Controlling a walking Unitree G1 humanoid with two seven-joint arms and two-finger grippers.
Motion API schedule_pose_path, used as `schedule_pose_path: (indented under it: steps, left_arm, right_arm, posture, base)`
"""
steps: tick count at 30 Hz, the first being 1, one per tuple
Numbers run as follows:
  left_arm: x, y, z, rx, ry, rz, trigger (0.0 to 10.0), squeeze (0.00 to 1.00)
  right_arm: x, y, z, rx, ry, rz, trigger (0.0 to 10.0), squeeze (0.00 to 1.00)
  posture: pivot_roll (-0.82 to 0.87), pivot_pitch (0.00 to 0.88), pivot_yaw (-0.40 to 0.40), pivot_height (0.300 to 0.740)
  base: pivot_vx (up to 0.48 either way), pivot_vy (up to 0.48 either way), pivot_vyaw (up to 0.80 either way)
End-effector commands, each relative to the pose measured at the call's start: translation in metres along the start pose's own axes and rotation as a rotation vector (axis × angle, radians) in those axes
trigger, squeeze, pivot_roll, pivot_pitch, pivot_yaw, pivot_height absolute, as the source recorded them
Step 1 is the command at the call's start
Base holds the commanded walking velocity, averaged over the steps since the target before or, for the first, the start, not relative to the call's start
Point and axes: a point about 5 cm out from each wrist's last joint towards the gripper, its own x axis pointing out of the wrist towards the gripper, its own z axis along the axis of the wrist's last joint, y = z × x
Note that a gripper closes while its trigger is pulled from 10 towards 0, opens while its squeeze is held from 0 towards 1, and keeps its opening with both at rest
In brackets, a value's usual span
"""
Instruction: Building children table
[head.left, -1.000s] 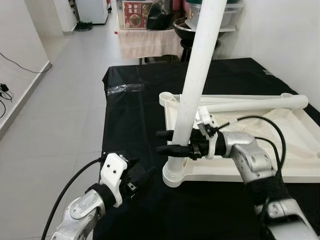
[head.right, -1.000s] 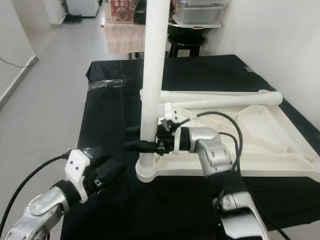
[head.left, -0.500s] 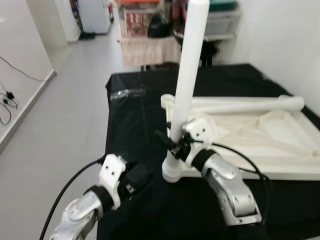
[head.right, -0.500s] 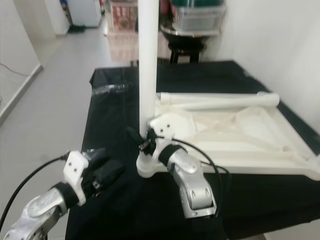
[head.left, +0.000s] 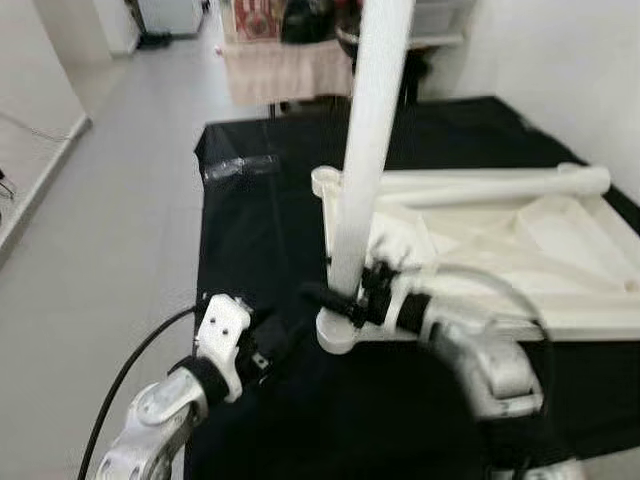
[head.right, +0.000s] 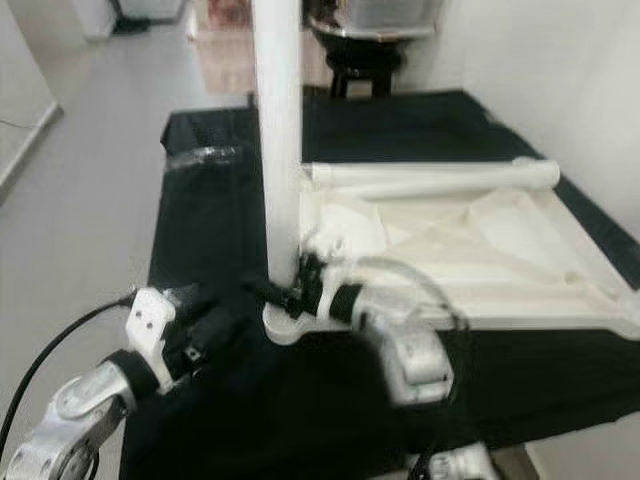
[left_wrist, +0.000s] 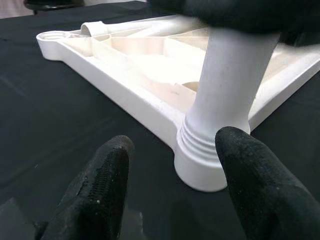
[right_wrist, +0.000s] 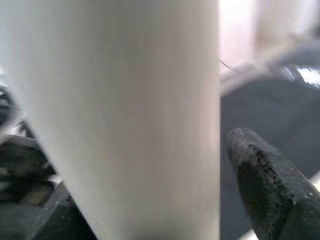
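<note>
Standing upright in the corner socket of the upturned white tabletop (head.left: 560, 250), the white leg (head.left: 368, 140) has the right gripper's open fingers around it low down. The left gripper (left_wrist: 170, 185) hovers nearby, fingers apart. A second leg (head.left: 480, 183) lies across the tabletop on the black cloth (head.left: 260, 230).

We saw a black-covered bench (head.left: 260, 230) carrying the white upturned tabletop (head.left: 560, 250) and a clear plastic wrapper (head.left: 240, 167).
</note>
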Motion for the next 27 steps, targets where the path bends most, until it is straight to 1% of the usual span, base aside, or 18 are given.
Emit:
schedule_pose_path:
  steps: [1,2,4,5,6,7,8,9,12,13,16,19,20,22,24,27]
  left_arm:
    - [-0.002,-0.001,-0.004,-0.013,0.020,0.003,10.0,0.00]
    - [-0.002,0.000,-0.004,-0.014,0.019,0.004,10.0,0.00]
    - [-0.001,-0.001,-0.004,-0.015,0.018,0.004,10.0,0.00]
    - [-0.001,-0.001,-0.004,-0.015,0.018,0.004,10.0,0.00]
    - [-0.001,-0.002,-0.004,-0.016,0.018,0.004,10.0,0.00]
    - [-0.001,-0.002,-0.004,-0.016,0.018,0.004,10.0,0.00]
    - [-0.002,-0.003,-0.004,-0.017,0.019,0.004,10.0,0.00]
    - [-0.002,-0.003,-0.004,-0.017,0.020,0.004,10.0,0.00]
    - [-0.002,-0.004,-0.004,-0.019,0.021,0.002,10.0,0.00]
    - [-0.002,-0.004,-0.004,-0.021,0.021,0.001,10.0,0.00]
    - [-0.002,-0.005,-0.004,-0.023,0.022,-0.002,10.0,0.00]
    - [-0.002,-0.005,-0.004,-0.021,0.019,-0.005,10.0,0.00]
    - [-0.003,-0.005,-0.004,-0.028,0.017,0.000,0.0,0.00]
    - [-0.004,-0.005,-0.003,-0.037,0.013,0.003,0.0,0.00]
    - [-0.004,-0.005,-0.003,-0.039,0.012,0.002,0.0,0.00]
    - [-0.005,-0.005,-0.002,-0.041,0.008,-0.001,0.0,0.00]
  right_arm:
    - [-0.001,0.002,-0.005,0.000,0.008,0.080,10.0,0.00]
    - [0.000,-0.004,-0.002,-0.035,0.063,0.188,10.0,0.00]
    - [0.004,-0.016,-0.003,-0.043,0.131,0.247,10.0,0.00]
    - [0.004,-0.016,-0.003,-0.043,0.131,0.247,10.0,0.00]
    - [0.007,-0.022,-0.002,-0.024,0.147,0.272,10.0,0.00]
    - [0.007,-0.022,-0.002,-0.024,0.147,0.272,10.0,0.00]
    - [0.011,-0.027,0.001,0.004,0.136,0.291,10.0,0.00]
    - [0.012,-0.029,0.002,0.013,0.132,0.298,10.0,0.00]
    - [0.017,-0.033,0.002,0.004,0.155,0.297,9.8,0.00]
    - [0.017,-0.032,0.002,0.016,0.156,0.327,0.0,0.00]
    - [0.016,-0.033,0.004,0.037,0.152,0.381,0.0,0.00]
    - [0.015,-0.035,0.003,0.032,0.155,0.397,0.0,0.00]
    - [0.012,-0.037,0.001,0.021,0.163,0.383,0.0,0.00]
    - [0.004,-0.039,-0.002,0.004,0.174,0.353,0.0,0.00]
    - [0.001,-0.040,-0.003,-0.001,0.177,0.345,0.0,0.00]
    - [-0.021,-0.040,-0.005,-0.030,0.167,0.271,0.0,0.00]
  posture:
    - [0.00,0.080,-0.026,0.740]
    - [0.00,0.078,-0.024,0.740]
    - [0.01,0.077,-0.027,0.740]
    - [0.01,0.077,-0.027,0.740]
    - [0.02,0.076,-0.028,0.740]
    - [0.02,0.076,-0.028,0.740]
    - [0.03,0.078,-0.029,0.740]
    - [0.03,0.078,-0.029,0.740]
    - [0.03,0.080,-0.030,0.740]
    - [0.03,0.080,-0.030,0.740]
    - [0.03,0.083,-0.033,0.740]
    - [0.04,0.084,-0.027,0.740]
    - [0.04,0.085,-0.028,0.740]
    - [0.04,0.085,-0.028,0.740]
    - [0.04,0.085,-0.028,0.740]
    - [0.02,0.095,-0.027,0.740]
  base:
    - [0.000,0.000,0.00]
    - [0.000,0.000,0.00]
    - [0.000,0.000,0.00]
    - [0.000,0.000,0.00]
    - [0.000,0.000,0.00]
    - [0.000,0.000,0.00]
    - [0.000,0.000,0.00]
    - [0.000,0.000,0.00]
    - [0.000,0.000,0.00]
    - [0.000,0.000,0.00]
    - [0.000,0.000,0.00]
    - [0.000,0.000,0.00]
    - [0.000,0.000,0.00]
    - [0.000,0.000,0.00]
    - [0.000,0.000,0.00]
    - [0.000,0.000,0.00]
